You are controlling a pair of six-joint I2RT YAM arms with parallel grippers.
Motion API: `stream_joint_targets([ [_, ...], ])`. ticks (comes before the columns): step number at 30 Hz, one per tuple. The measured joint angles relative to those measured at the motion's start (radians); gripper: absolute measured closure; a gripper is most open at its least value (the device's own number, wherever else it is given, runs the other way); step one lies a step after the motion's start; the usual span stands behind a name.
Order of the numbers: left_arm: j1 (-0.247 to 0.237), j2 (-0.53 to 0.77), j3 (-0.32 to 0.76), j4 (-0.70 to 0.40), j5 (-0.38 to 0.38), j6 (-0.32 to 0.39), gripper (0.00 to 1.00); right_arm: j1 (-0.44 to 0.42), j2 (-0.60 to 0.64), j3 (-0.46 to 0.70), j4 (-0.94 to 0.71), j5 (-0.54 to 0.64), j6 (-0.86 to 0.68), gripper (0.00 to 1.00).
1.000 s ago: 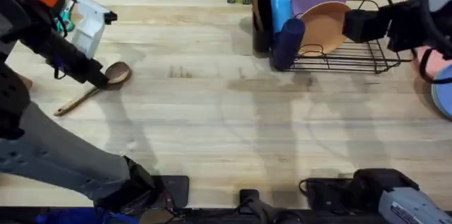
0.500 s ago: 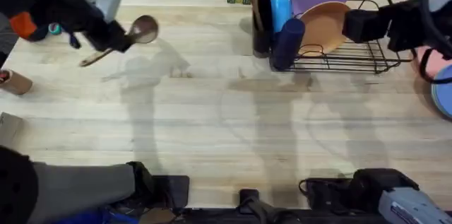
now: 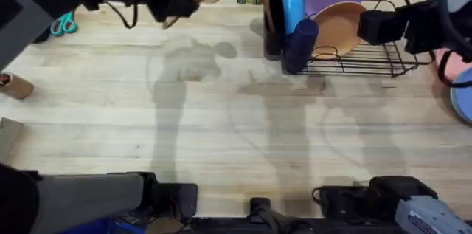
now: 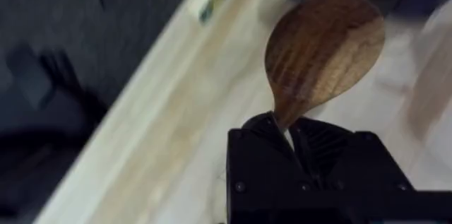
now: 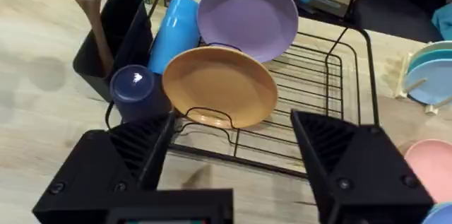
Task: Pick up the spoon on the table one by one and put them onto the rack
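Your left gripper (image 4: 288, 131) is clamped on the spoon (image 4: 321, 51) at the neck, bowl pointing away, up off the table (image 3: 221, 131) at eleven o'clock. The rack (image 3: 361, 57) sits at one o'clock, another wooden spoon (image 5: 88, 5) standing in its cup (image 5: 113, 37). Your right gripper (image 5: 229, 150) hangs beside the rack, fingers spread wide.

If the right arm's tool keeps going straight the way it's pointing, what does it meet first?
Probably the orange plate standing in the rack, dead ahead of the open right tool; depth is hard to judge.
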Motion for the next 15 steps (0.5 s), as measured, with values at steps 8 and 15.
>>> stream_joint_targets([
  [8,-0.131,0.000,0.000,0.389,0.243,-0.229,0.953,0.000,0.000,0.000,0.000,0.000,0.000,0.005],
  [15,-0.217,0.000,0.000,0.521,0.292,-0.458,0.960,0.000,0.000,0.000,0.000,0.000,0.000,0.005],
])
